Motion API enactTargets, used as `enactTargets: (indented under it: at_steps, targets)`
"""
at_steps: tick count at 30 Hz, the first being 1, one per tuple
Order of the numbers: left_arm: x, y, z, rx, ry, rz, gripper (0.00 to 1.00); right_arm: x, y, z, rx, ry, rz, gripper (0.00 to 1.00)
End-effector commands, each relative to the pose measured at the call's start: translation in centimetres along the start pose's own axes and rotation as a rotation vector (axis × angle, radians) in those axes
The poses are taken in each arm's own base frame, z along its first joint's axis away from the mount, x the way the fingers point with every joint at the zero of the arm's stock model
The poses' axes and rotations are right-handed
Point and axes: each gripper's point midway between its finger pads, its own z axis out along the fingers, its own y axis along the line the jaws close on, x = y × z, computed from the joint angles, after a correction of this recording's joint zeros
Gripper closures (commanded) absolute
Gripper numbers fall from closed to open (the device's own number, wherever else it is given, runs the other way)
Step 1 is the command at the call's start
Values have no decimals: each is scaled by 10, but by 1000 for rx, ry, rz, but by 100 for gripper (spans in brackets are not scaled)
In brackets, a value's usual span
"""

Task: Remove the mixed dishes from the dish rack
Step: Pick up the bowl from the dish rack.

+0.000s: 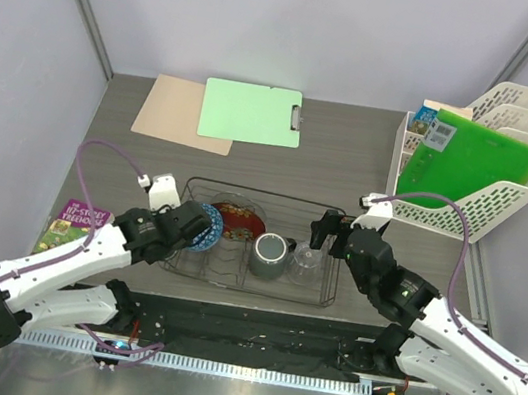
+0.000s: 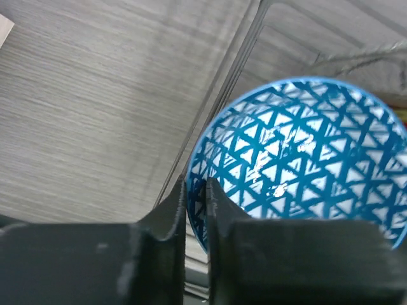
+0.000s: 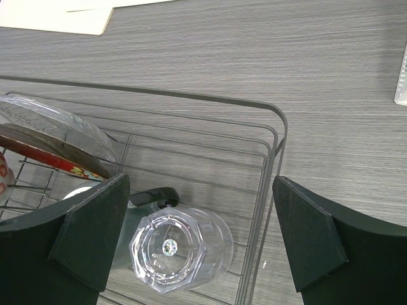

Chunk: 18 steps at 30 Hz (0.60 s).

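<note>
Left gripper pinches the rim of the small blue patterned bowl at the left end of the dish rack, likely to lift it out, while the right gripper hangs spread over the clear glass cup.

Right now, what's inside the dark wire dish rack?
A red floral plate, grey mug and clear glass cup sit inside; a blue patterned bowl is at the left end, gripped by the left end effector, which hides the rack beneath.
</note>
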Motion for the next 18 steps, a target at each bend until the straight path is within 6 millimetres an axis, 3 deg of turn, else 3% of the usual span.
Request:
enactTargets:
  at_steps: [1,14,18]
  targets:
    - [-8,-17,-4,62,-19,-59,100,-6,4,2,-8,-26,28,0]
    - [-15,-26,-7,136,-51,-76,100,-4,5,3,-9,-21,26,0]
    - [-28,-30,-22,238,-92,-162,100,-4,4,3,-8,-22,25,0]
